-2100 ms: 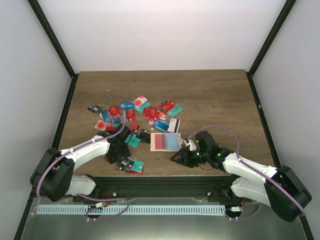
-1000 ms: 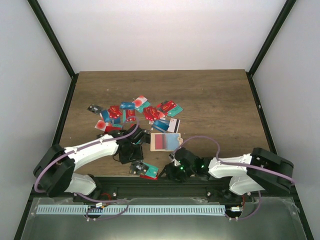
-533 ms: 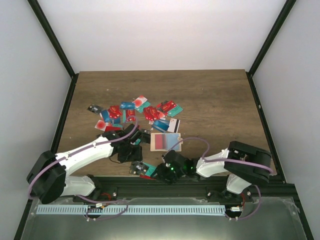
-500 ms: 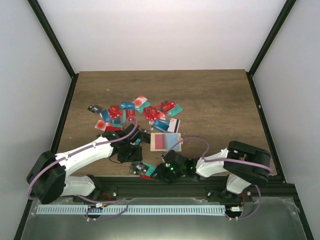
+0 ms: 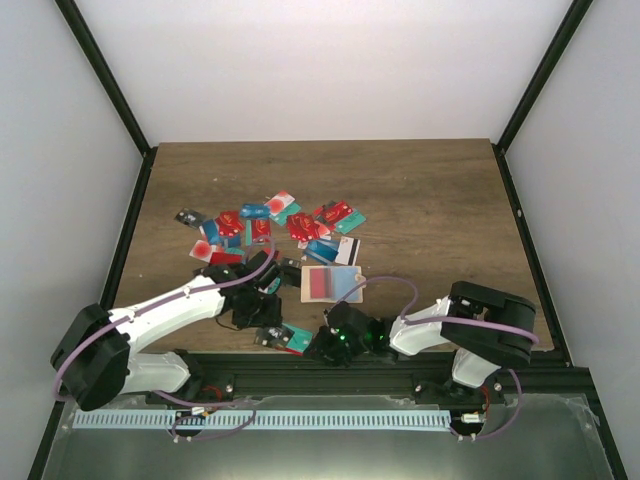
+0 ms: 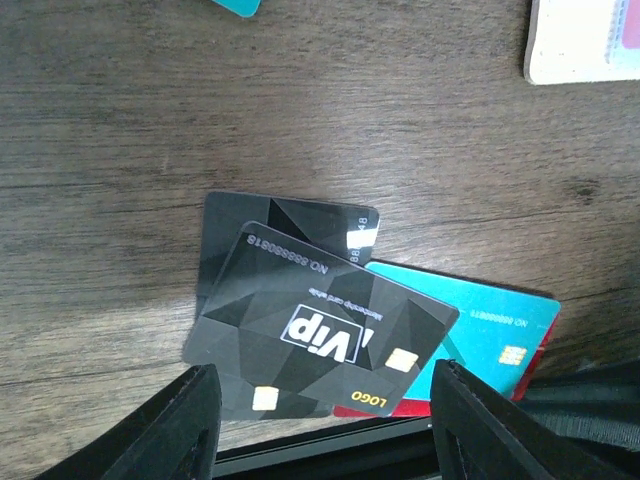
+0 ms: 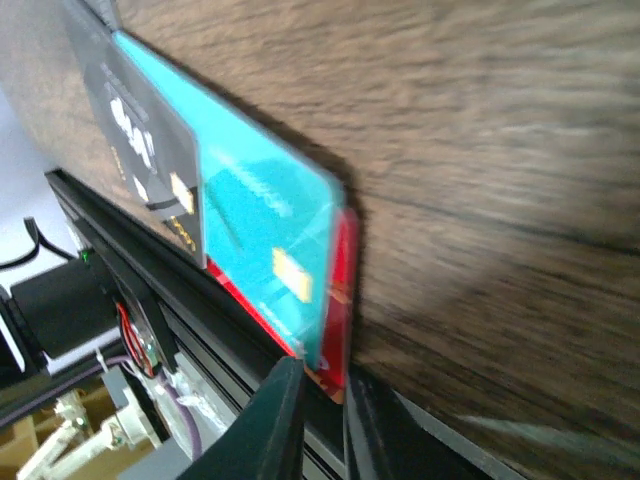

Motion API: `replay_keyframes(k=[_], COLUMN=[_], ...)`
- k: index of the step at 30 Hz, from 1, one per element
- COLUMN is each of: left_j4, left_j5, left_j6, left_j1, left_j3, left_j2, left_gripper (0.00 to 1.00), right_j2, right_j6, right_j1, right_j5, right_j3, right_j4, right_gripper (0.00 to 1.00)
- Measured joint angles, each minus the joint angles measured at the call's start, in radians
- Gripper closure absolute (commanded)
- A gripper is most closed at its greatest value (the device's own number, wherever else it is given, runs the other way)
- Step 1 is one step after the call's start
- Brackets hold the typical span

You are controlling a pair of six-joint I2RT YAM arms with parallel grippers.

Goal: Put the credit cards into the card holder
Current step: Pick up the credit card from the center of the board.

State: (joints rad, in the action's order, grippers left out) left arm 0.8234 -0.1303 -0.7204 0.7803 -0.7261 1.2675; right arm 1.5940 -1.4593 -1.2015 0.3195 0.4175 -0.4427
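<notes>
A small stack of credit cards (image 5: 281, 338) lies at the table's front edge: a black VIP card (image 6: 320, 335) on another black card (image 6: 285, 220), then a teal card (image 6: 485, 320) and a red card (image 7: 340, 290) that overhang the edge. My right gripper (image 5: 322, 347) lies low at the stack's right end. Its jaws stand nearly together around the red card's corner (image 7: 320, 420). My left gripper (image 5: 258, 310) hovers over the stack, open and empty (image 6: 330, 440). The tan card holder (image 5: 331, 283) lies open just behind, with a red and a blue card in it.
Many more cards (image 5: 270, 225) in red, teal, blue and black are scattered behind the holder. A black metal rail (image 5: 420, 365) runs along the table's front edge right below the stack. The holder's corner (image 6: 585, 45) shows in the left wrist view.
My right arm swung left along the front edge and reached the stack. The stack slid toward the edge. My left gripper shifted a little over it. Little has moved in the last half second.
</notes>
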Motion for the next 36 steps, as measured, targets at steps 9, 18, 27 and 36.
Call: replay_keyframes(k=[9,18,27,36], left_j4=[0.002,0.010,0.014,0.038], left_j5=[-0.006,-0.005,-0.003,-0.004], left_j6=[-0.001,-0.010,-0.012,-0.055], left_j1=[0.000,0.000,0.000,-0.002], left_j3=[0.002,-0.009,-0.056,-0.193], left_j2=[-0.009,-0.024,-0.033,-0.041], left_gripper=[0.41,0.41,0.41,0.41], right_j2=[-0.045,-0.189,-0.388,-0.556], right_j6=[0.000,0.003,0.019,0.089], right_j1=[0.000,0.000,0.006,0.114], right_j5=[-0.013,-0.034,-0.093,-0.126], right_j3=[0.000,-0.003,-0.013,-0.007], right_j4=[0.018,0.147,0.342,0.481], right_gripper=[0.99,0.99,0.99,0.99])
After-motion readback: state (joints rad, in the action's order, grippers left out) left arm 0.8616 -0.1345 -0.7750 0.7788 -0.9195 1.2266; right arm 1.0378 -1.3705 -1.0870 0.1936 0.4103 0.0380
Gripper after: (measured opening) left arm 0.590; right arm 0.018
